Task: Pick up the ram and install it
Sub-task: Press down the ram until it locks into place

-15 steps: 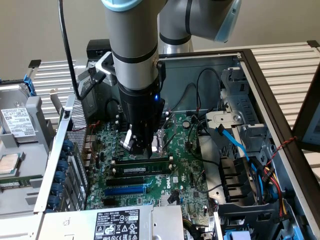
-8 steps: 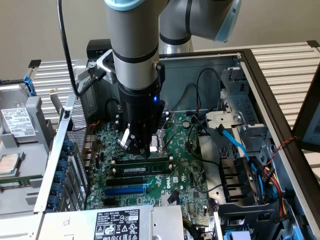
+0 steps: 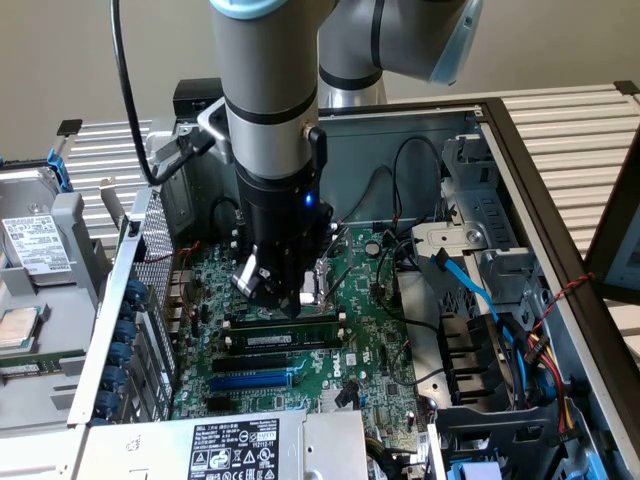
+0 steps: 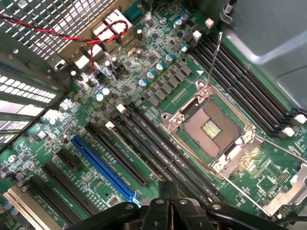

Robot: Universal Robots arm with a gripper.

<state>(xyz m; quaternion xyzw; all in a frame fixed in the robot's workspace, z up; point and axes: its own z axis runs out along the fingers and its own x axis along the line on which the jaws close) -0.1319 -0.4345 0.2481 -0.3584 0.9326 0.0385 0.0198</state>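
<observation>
The ram (image 3: 290, 338) is a long thin green stick with a white label. It lies along the memory slots of the motherboard (image 3: 375, 350), just in front of the processor socket (image 3: 322, 282), and seems to stand in a slot. My gripper (image 3: 278, 298) hangs straight down over about the stick's middle. Whether it touches the stick I cannot tell. In the wrist view my gripper (image 4: 165, 191) is shut with its dark fingers together over the black memory slots (image 4: 158, 148), beside the open socket (image 4: 208, 127).
A blue expansion slot (image 3: 255, 381) and black slots run in front of the ram. A drive cage (image 3: 480, 250) with a blue cable (image 3: 470, 285) and wire bundles stands at the exterior view's right. The power supply (image 3: 235, 450) sits in front. A red-black wire (image 4: 72, 37) crosses the rear grille.
</observation>
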